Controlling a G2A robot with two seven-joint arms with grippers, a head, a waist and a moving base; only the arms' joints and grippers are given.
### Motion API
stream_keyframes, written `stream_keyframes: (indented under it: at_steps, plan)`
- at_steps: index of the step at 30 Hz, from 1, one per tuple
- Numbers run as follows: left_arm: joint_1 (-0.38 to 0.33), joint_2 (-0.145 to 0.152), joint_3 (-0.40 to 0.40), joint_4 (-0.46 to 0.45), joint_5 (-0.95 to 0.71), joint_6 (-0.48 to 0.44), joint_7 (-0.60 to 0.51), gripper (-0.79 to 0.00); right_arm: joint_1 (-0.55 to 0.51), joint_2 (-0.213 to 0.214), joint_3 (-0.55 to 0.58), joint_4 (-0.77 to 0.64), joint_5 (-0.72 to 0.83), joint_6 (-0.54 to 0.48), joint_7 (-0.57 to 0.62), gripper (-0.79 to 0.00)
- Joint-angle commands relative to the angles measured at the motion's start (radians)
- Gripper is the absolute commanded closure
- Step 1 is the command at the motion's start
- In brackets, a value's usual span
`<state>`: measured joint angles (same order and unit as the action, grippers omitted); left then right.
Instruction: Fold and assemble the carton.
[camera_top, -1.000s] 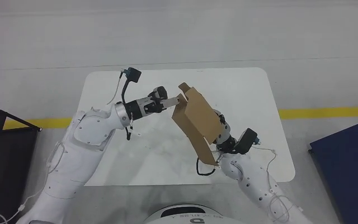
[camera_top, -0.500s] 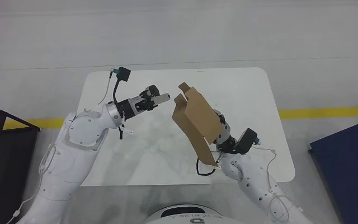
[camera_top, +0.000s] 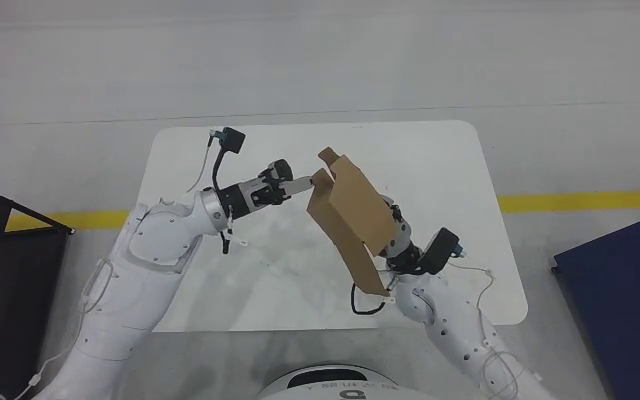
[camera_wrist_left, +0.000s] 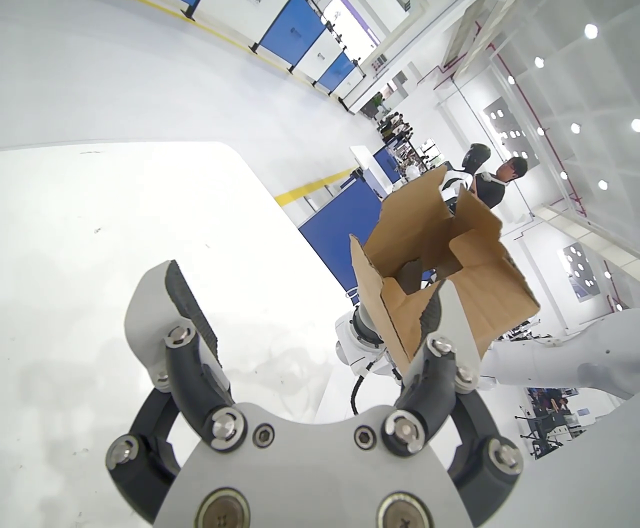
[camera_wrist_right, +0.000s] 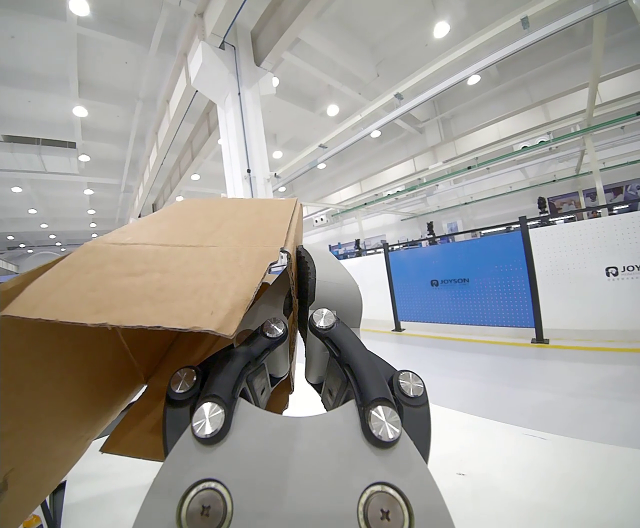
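Observation:
A brown cardboard carton is held tilted above the white table, its open end with loose flaps toward the table's left. My right gripper is shut on the carton's wall; in the right wrist view the pads pinch a cardboard panel. My left gripper is open at the carton's open end. In the left wrist view one finger touches a flap edge of the carton, while the other finger hangs free over the table.
The table's far half and left half are bare. A black frame stands off the table's left side and a blue panel off its right. A yellow line runs across the floor.
The left gripper drew back leftward from the carton's flap, then came back to it. The right gripper and the carton stayed where they were.

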<state>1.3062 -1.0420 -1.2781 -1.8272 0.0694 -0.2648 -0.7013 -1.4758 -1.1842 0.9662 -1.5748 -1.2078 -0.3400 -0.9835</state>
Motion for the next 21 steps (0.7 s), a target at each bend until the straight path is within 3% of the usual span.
stream_keyframes:
  at_steps: [1,7,15,21]
  plan:
    - [0.0,0.002,-0.016,0.011,0.035,0.025,0.019,-0.785,-0.002,-0.002,-0.001,0.0,-0.002,-0.005,-0.003,0.0]
    - [0.016,0.004,-0.016,0.045,0.124,0.101,0.047,-0.785,-0.008,-0.005,-0.002,0.0,-0.022,-0.015,-0.006,0.0]
    - [-0.038,-0.011,0.064,0.061,0.086,0.058,0.018,-0.785,-0.014,-0.01,-0.003,0.005,-0.033,-0.028,0.001,0.0]
    - [-0.048,-0.013,0.078,0.064,0.108,0.021,0.024,-0.785,-0.015,-0.015,0.001,0.024,-0.027,-0.034,-0.001,0.0]
